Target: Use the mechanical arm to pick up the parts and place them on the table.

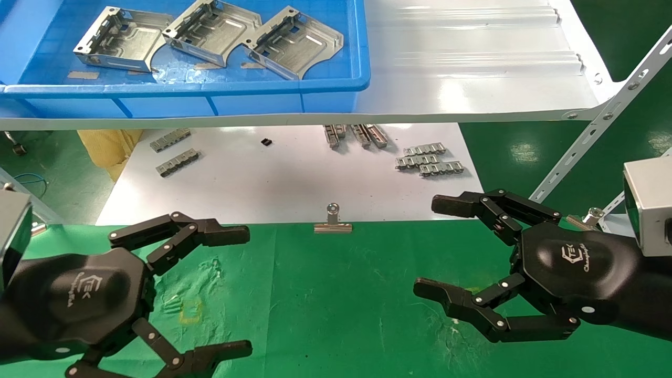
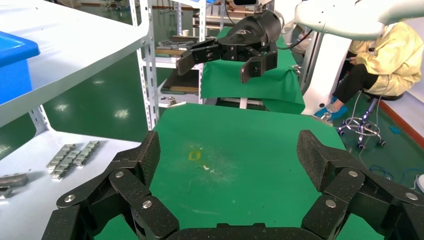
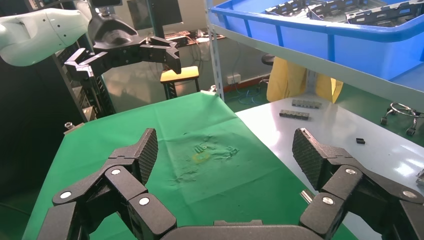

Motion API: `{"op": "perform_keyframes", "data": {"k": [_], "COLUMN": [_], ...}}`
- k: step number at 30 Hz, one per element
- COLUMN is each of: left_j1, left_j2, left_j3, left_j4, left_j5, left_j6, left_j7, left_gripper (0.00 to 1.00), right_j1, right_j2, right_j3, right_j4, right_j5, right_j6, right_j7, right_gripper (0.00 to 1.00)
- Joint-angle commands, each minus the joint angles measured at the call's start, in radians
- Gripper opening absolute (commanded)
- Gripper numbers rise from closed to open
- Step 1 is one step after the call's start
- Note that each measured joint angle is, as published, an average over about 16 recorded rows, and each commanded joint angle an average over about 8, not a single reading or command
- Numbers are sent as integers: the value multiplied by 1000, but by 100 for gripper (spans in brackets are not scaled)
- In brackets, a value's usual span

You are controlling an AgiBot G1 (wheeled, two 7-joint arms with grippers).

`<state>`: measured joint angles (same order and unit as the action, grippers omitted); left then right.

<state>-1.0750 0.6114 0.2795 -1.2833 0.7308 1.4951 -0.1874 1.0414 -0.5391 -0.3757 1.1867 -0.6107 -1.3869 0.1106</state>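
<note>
Silvery brackets [image 1: 210, 34] are waiting in the bin [image 1: 336, 86]; we are hovering both tools, left [image 1: 247, 291] and right [image 1: 428, 247], wide over the counter [image 1: 336, 315], ready to reach.

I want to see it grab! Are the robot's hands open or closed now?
Left gripper: open, empty, above the table.
Right gripper: open, empty, above it too.
</note>
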Motion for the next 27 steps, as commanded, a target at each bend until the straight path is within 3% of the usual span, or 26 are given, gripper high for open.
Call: {"op": "perform_keyframes", "data": {"k": [1,11,12,20,27], "left_j1": [0,0,0,0,-69], "left_j2": [0,0,0,0,75], "left_j3": [0,0,0,0,30], "left_j4": [0,0,0,1,38], "left_j5": [0,0,0,0,57], "left_j6": [0,0,0,-1,-52], "left_j7": [0,0,0,-1,-3], "left_gripper": [100,100,100,100,100], "right_j1": [0,0,0,0,0], "right_j2": [0,0,0,0,0], "right_j3": [0,0,0,0,0], "right_j4": [0,0,0,0,0], "right_j5": [0,0,0,0,0], "right_j6": [0,0,0,0,0], "right_j7": [0,0,0,0,0], "right_gripper": [100,100,97,1,0]}}
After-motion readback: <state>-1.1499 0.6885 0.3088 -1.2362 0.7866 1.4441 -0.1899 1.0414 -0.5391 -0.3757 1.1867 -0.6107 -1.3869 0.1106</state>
